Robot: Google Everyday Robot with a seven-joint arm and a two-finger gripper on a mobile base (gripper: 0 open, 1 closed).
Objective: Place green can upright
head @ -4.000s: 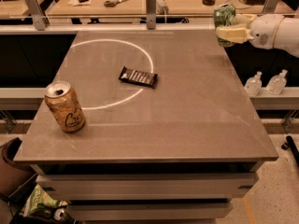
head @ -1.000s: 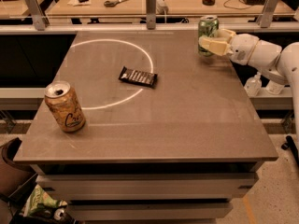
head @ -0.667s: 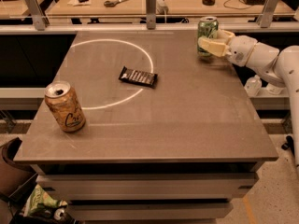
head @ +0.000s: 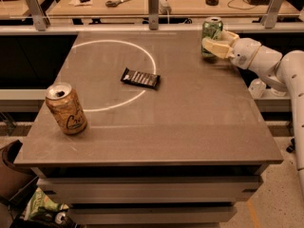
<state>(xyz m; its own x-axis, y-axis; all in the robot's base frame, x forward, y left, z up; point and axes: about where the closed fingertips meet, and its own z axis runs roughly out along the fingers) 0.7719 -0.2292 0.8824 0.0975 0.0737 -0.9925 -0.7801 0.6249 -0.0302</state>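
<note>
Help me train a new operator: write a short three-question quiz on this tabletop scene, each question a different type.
1. True or false: the green-and-white aluminium drink can lies on its side.
2. Where is the white two-finger claw? A) at the grey table's far right, closed around the green can; B) at the table's near left corner; C) hanging over the table's middle.
3. Name the flat object overlapping the white painted circle.
Key: 1 false, it is upright. 2 A. 3 the dark rectangular snack wrapper.
</note>
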